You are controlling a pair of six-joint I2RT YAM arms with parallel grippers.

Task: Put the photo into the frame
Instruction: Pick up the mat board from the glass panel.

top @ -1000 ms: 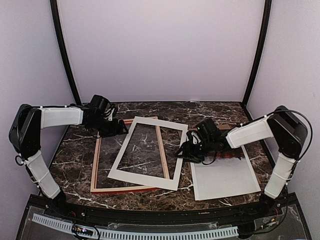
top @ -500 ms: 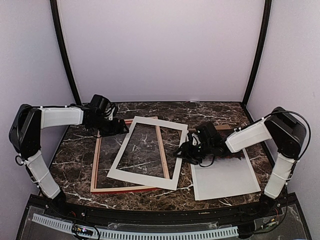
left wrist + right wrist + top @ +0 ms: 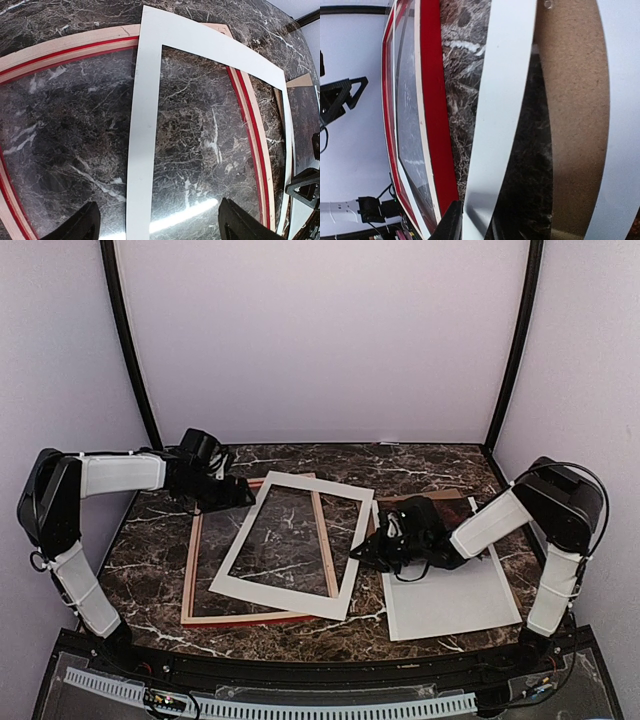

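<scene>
1. Top external view: the right gripper (image 3: 368, 552) still sits at the right edge of the white mat (image 3: 320, 490). The mat's near-right corner seems to have been nudged slightly leftward.
2. Its jaws have narrowed. The right wrist view shows a fingertip (image 3: 452, 222) on each side of the mat strip, but I cannot tell whether the mat is pinched or only touched.
3. The left gripper (image 3: 160, 225) hovers over the far-left corner of the frame (image 3: 324, 540). Its fingers are spread wide with nothing between them.
4. The frame lies flat on the marble table (image 3: 150, 540), its paler back side up, and the mat rests askew across it, overhanging the right rail.
5. The photo lies on the table to the right, well apart from the frame. Only its pale part shows, because the right gripper covers its far end.
6. Judgement: work has turned to the mat, probably to square it inside the rails. The photo step has not yet begun.
7. A brown backing board (image 3: 570, 125) lies under the photo's far end, just beside the mat edge.
8. In the way: the crooked mat covers the opening, and a thin flat sheet on hard stone gives the fingers little to catch. A drag could shift the frame too.
</scene>
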